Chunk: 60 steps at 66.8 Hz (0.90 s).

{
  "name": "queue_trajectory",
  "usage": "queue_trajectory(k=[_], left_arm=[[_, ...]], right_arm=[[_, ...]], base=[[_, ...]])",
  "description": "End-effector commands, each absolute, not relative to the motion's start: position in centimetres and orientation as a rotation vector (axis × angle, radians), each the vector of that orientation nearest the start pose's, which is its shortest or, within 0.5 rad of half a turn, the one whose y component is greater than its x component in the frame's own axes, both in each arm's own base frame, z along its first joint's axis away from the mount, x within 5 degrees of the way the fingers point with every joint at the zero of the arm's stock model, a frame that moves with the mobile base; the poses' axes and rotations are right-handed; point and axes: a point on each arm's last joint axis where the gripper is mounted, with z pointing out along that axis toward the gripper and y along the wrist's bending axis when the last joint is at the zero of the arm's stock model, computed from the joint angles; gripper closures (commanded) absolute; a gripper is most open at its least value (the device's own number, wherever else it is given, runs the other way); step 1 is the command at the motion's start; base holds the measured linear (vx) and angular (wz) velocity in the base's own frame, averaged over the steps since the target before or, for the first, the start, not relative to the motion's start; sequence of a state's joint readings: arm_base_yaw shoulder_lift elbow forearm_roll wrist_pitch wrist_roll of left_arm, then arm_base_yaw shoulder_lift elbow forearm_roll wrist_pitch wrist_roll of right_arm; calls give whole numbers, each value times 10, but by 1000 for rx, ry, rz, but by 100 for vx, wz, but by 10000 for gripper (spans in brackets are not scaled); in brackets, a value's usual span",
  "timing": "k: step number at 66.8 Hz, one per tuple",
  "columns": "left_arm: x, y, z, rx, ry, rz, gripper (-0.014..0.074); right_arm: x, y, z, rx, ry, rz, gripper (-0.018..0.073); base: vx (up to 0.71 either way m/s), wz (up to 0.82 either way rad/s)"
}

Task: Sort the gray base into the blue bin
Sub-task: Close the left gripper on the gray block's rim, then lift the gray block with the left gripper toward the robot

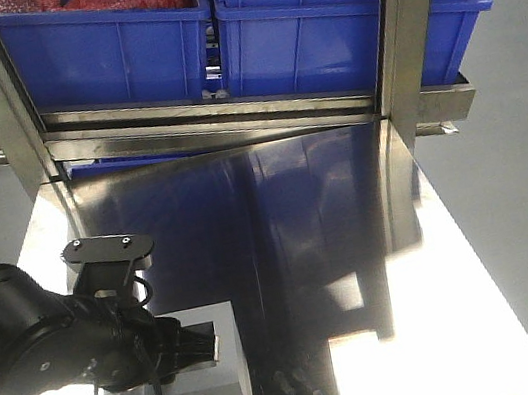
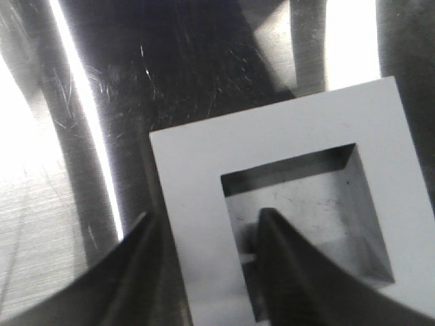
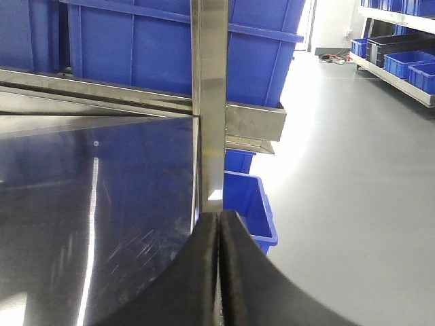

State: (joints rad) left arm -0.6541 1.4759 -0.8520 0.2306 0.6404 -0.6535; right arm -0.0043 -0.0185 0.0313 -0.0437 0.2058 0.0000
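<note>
Gray base [image 1: 215, 388] flat on the steel surface [image 1: 358, 273], recess face up toward the left wrist camera. Left gripper [image 2: 204, 217] right on the base, jaws apart and straddling one wall: one finger [image 2: 136, 272] at that wall's outer side, the other down inside the recess. Cannot tell if actually pinching. Right gripper [image 3: 217, 221] well apart from the base, toward the far right post, jaws pressed together on nothing. Blue bins [image 1: 318, 36] on a rack well beyond the base.

You're in a warehouse: blue bins [image 1: 318, 36] on steel racks [image 1: 231, 122], a steel desk [image 1: 300, 232], a gray floor [image 3: 340, 170].
</note>
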Motion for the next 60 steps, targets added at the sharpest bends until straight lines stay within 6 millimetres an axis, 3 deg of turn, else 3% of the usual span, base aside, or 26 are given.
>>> queue_trajectory(k=[1, 14, 32, 48, 60], left_arm=[[228, -161, 231, 209, 2647, -200, 426], [228, -161, 231, 234, 2644, -193, 606], [228, -159, 238, 263, 2598, -187, 605], [218, -151, 276, 273, 2421, -278, 605], [196, -137, 301, 327, 2189, -386, 603]], right_arm=[[56, -1, 191, -43, 1620, -59, 564], [56, -1, 191, -43, 1620, -59, 564], [56, -1, 191, -43, 1620, -59, 564], [56, -1, 191, -43, 1620, -59, 564], [56, -1, 191, -43, 1620, -59, 564]], base=[[0, 0], [0, 0], [0, 0], [0, 0], [0, 0]])
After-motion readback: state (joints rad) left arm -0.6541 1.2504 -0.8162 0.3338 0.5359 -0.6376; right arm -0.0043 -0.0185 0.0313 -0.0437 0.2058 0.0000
